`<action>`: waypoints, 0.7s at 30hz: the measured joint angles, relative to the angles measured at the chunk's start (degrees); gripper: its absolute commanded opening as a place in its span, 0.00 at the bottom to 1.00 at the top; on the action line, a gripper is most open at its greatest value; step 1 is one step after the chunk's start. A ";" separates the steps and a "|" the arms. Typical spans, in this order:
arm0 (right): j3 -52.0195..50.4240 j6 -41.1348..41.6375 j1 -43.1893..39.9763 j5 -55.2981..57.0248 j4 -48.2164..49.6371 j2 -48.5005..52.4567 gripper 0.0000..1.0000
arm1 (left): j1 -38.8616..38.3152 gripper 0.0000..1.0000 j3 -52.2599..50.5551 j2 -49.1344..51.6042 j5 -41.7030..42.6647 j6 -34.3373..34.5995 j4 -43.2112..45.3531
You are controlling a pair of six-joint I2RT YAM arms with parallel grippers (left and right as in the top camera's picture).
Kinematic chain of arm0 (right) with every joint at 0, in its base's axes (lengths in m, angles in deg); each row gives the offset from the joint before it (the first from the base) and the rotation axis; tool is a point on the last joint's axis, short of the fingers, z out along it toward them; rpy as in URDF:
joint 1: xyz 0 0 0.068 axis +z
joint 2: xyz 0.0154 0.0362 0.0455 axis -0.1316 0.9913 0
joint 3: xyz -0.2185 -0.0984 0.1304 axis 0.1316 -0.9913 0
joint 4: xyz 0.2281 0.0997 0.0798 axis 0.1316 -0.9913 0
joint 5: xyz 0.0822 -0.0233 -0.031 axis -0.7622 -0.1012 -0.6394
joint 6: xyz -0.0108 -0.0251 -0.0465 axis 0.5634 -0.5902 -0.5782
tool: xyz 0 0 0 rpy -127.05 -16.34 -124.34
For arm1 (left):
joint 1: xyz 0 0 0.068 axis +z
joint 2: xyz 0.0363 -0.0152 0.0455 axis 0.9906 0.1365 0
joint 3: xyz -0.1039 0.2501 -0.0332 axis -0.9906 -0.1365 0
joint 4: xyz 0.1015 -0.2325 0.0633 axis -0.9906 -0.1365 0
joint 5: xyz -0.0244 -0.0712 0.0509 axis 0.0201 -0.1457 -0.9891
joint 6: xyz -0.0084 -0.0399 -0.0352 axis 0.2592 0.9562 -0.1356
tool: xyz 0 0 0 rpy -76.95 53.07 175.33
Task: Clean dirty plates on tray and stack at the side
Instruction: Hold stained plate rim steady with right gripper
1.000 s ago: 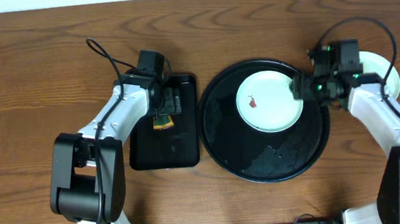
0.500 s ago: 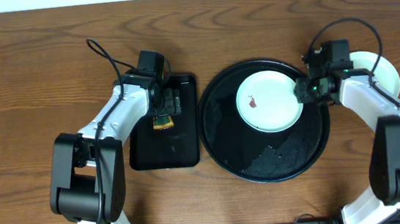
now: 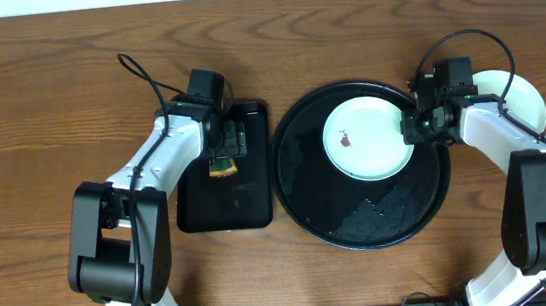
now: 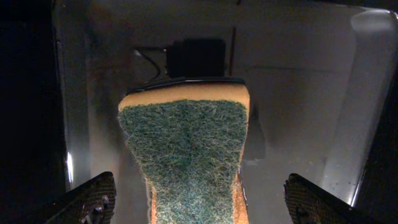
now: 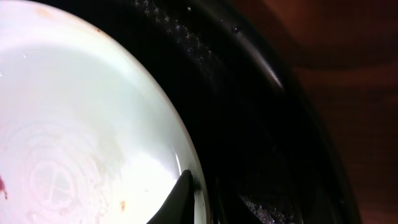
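Right claw (image 3: 413, 125) clenched on the smeared plate (image 3: 362, 142) near the right rim of the tray (image 3: 360, 220), so lift level and slowly; left claw (image 4: 202, 205) released, straddling the sponge (image 4: 183, 149) left of the tray

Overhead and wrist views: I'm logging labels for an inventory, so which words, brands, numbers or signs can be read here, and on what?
None: no text can be read in any view.
On the plate: only a reddish smear and, in the right wrist view, faint ring marks; no letters.
On the round tray, the sponge and the rectangular tray: no markings.
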 measured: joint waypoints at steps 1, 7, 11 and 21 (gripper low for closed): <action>0.00 0.00 0.00 0.02 -0.28 -0.13 0.09 | 0.00 0.87 0.00 0.00 0.00 0.00 0.00; 0.00 0.00 0.00 0.24 -2.36 -1.36 0.09 | 0.00 0.87 0.00 0.00 0.00 0.00 0.07; 0.00 -0.02 0.00 0.28 -3.89 -1.40 0.04 | 0.00 0.80 0.00 0.00 0.00 0.04 0.85; 0.00 -0.02 0.00 0.31 -4.74 -1.42 0.05 | 0.00 0.56 0.00 0.00 0.00 0.00 1.20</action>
